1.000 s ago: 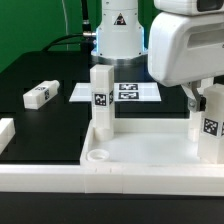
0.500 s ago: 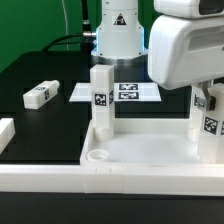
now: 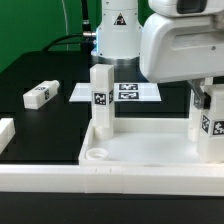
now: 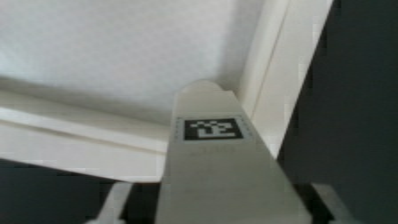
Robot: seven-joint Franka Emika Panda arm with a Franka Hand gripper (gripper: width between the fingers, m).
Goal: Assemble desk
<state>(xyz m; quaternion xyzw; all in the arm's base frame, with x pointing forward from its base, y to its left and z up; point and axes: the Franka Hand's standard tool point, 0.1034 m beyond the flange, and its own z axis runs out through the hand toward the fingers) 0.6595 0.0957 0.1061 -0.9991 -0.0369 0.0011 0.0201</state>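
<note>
exterior view, left to right: short white rail piece [image 3: 5,131] at the far left edge, then one loose leg [image 3: 38,95] lying flat on its side, well apart from the desk top [image 3: 150,150]. desk top sits in the foreground, rim up, with an open round socket [image 3: 97,156] at its near corner on the exterior view's left. just behind that socket the left leg [image 3: 100,96] stands upright at the far corner, tag facing the camera. further back, the marker board [image 3: 128,92] lies flat in front of the robot base [image 3: 117,35]. on the exterior view's right the big white wrist housing [image 3: 185,45] hangs over the right leg [image 3: 209,128], which stands upright at the desk top's near corner on that side, tag showing; can't tell if it's seated in its socket. jaws: narrow, closed on the upper part of the right leg. wrist view agrees: the leg runs out from between the jaws, its tag [image 4: 215,128] readable, desk top rim [image 4: 267,60] just beyond its end
</note>
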